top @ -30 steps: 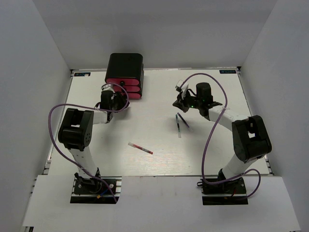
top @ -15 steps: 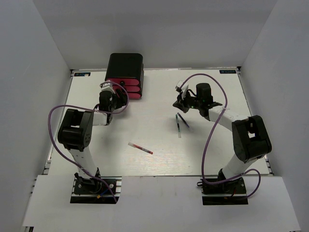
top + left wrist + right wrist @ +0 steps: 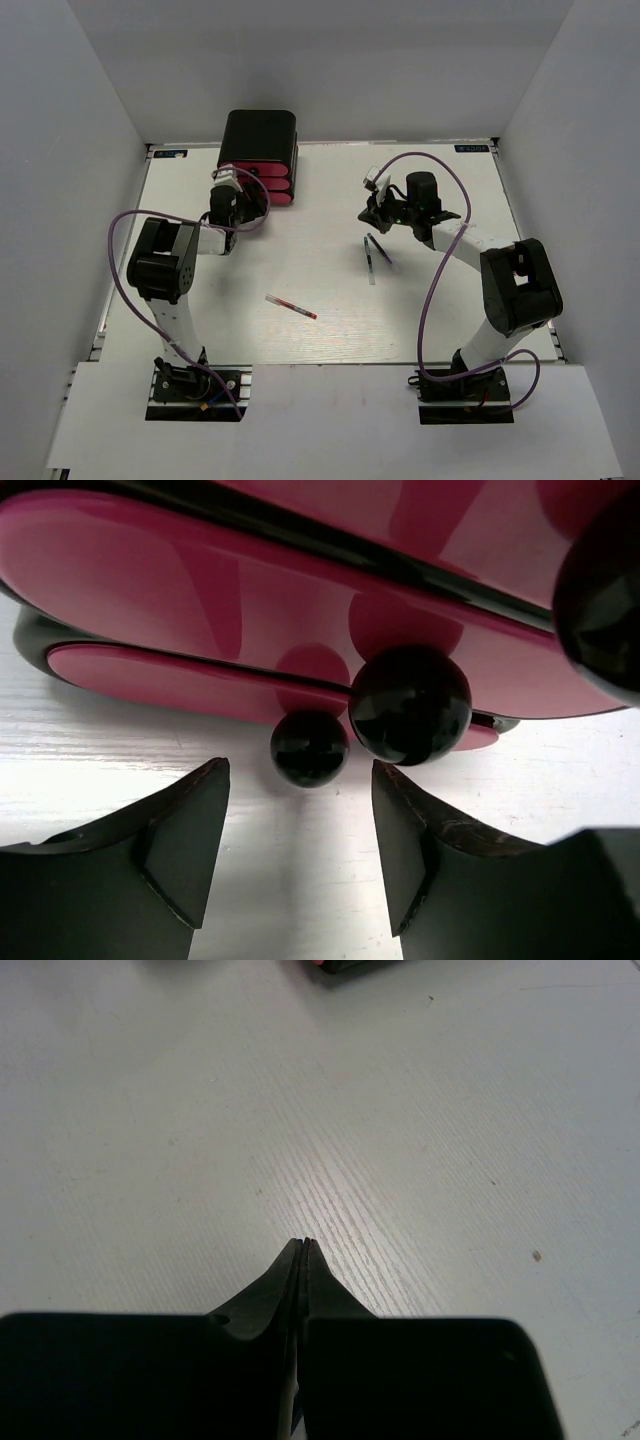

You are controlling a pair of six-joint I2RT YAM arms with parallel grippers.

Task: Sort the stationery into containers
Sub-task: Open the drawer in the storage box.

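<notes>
The black cabinet [image 3: 260,135] with three pink drawers [image 3: 262,180] stands at the back left. My left gripper [image 3: 246,196] is open right in front of the drawers. In the left wrist view it [image 3: 300,780] frames the lowest black knob [image 3: 309,748], with a larger knob [image 3: 410,704] above and the pink drawer fronts [image 3: 180,590] closed. My right gripper [image 3: 372,212] is shut and empty over bare table [image 3: 304,1243]. Two thin dark pens [image 3: 376,250] lie just in front of it. A thin red-and-clear pen [image 3: 290,306] lies mid-table.
White walls enclose the white table [image 3: 330,300] on three sides. Purple cables [image 3: 440,270] loop off both arms. No highlighters or eraser show.
My left gripper has moved a little farther in toward the drawers. The right arm and the pens have not moved.
</notes>
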